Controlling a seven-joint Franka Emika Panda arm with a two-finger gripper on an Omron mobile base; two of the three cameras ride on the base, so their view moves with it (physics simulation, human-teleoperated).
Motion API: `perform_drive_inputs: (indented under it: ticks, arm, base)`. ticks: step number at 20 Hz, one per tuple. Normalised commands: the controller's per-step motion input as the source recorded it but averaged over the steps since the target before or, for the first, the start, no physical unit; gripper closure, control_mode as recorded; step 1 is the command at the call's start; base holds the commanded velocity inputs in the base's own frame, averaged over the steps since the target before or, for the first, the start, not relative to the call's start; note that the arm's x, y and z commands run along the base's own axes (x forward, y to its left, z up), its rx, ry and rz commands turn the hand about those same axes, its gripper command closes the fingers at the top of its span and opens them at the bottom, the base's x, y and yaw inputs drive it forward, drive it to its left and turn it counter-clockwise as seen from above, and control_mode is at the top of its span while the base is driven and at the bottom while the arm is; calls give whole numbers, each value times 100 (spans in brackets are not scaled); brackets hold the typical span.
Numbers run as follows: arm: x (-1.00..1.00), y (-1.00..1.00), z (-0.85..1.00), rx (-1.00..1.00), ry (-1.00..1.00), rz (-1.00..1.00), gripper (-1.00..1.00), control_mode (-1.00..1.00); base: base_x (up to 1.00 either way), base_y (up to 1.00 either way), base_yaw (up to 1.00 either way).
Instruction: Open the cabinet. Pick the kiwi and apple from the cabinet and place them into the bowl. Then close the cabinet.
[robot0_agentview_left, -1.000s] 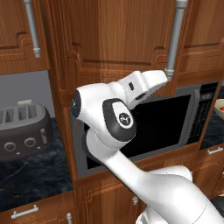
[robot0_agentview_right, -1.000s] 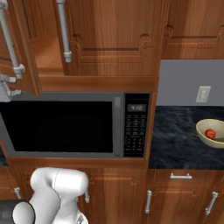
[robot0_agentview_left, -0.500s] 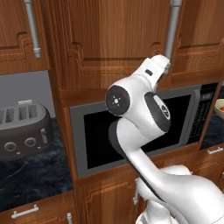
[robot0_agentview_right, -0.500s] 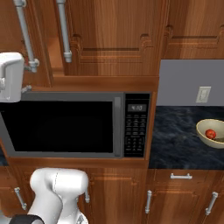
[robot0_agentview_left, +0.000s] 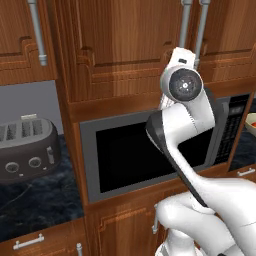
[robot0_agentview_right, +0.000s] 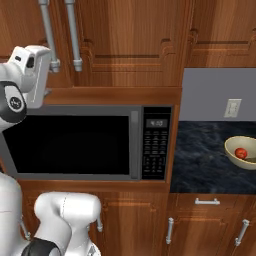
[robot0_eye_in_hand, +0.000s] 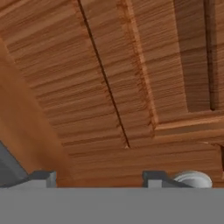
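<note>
The cabinet (robot0_agentview_left: 125, 50) (robot0_agentview_right: 130, 40) stands with both doors shut, its two silver bar handles (robot0_agentview_left: 186, 22) (robot0_agentview_right: 74, 35) side by side at the seam. My gripper (robot0_eye_in_hand: 98, 179) is open with nothing between its tips, close in front of the door seam (robot0_eye_in_hand: 105, 83). One handle's lower end (robot0_eye_in_hand: 192, 178) lies just beside the right tip. The white hand (robot0_agentview_right: 31, 70) (robot0_agentview_left: 181, 60) hangs by the handles' lower ends. The cream bowl (robot0_agentview_right: 235, 150) sits on the dark counter at the right with the red apple (robot0_agentview_right: 241, 153) inside. The kiwi is hidden.
A black microwave (robot0_agentview_right: 75, 142) (robot0_agentview_left: 145, 150) is built in right under the cabinet. A dark toaster (robot0_agentview_left: 25, 150) stands on the counter at the left. Low cabinets with short handles (robot0_agentview_right: 206, 202) run below. A wall socket (robot0_agentview_right: 232, 107) sits above the bowl.
The cabinet's left door, swung out a second ago, now lies shut against the frame. My arm has swung up and in, bringing the hand close to the handles.
</note>
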Motion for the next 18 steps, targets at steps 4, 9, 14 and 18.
perform_drive_inputs:
  ticks: [4,9,14,18]
  arm:
    - [61,-20,10,-12,30,38,-100,-100]
    - [58,-13,2,-12,33,38,-100,-100]
    - [37,-2,0,-13,27,32,-100,-100]
    - [-6,0,0,-14,4,19,-100,-100]
  base:
    - [0,0,0]
    - [0,0,0]
    - [0,0,0]
    - [0,0,0]
